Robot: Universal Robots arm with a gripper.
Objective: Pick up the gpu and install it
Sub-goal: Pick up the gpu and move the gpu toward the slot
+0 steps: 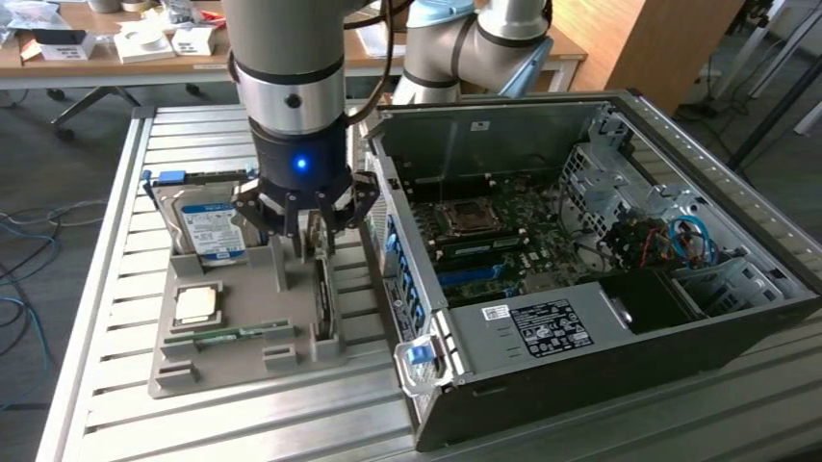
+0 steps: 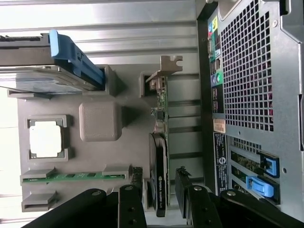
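The thin dark-green, black-faced gpu (image 2: 159,152), straddled by the released black end effector (image 1: 312,241), may be jammed in its grey holder (image 2: 137,142) if clamped off-centre.

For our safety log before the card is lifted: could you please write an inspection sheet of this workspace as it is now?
Surface: slatted metal table carrying a grey tray and an open computer case.
Job's things: gpu stands on edge in its tray slot, not yet in the case.
Clutter: hard drive, processor chip and memory stick in the other tray slots.
Grippers: gripper low over the tray, fingers open on either side of the gpu.
Cables: red and blue wires inside the case; loose cables on the floor.
Surroundings: desk with boxes; second robot arm behind the case.
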